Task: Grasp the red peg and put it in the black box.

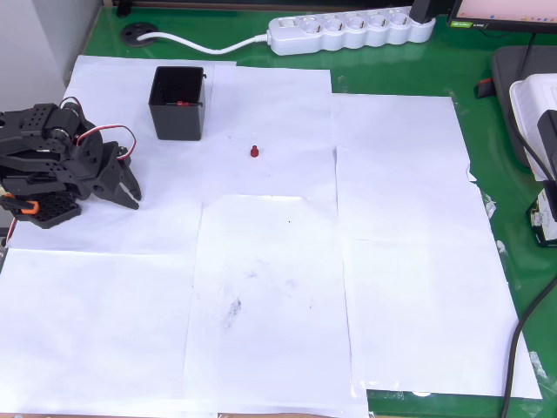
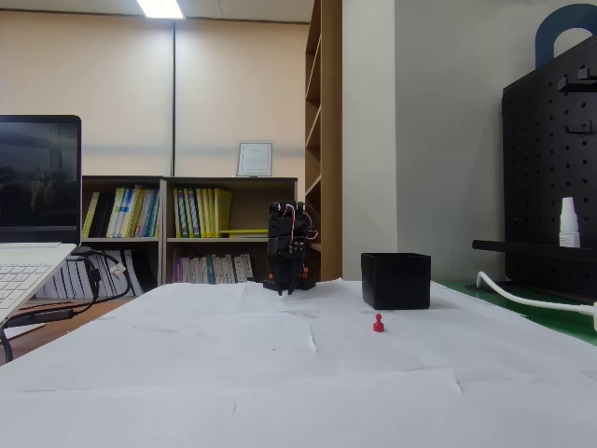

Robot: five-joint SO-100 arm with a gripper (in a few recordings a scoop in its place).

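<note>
While the red peg [image 1: 254, 151] lies right of the black box [image 1: 178, 103], the fingers [image 1: 129, 188] rest parted, empty.

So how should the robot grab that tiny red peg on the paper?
Probably from straight above. The tiny red plastic peg stands upright on the white paper, apart from the square black plastic box. The gripper should close on its narrower upper part, since the wider bottom sits against the paper.

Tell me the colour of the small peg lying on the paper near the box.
Bright red. The peg shows best in the overhead view, against white paper.
</note>
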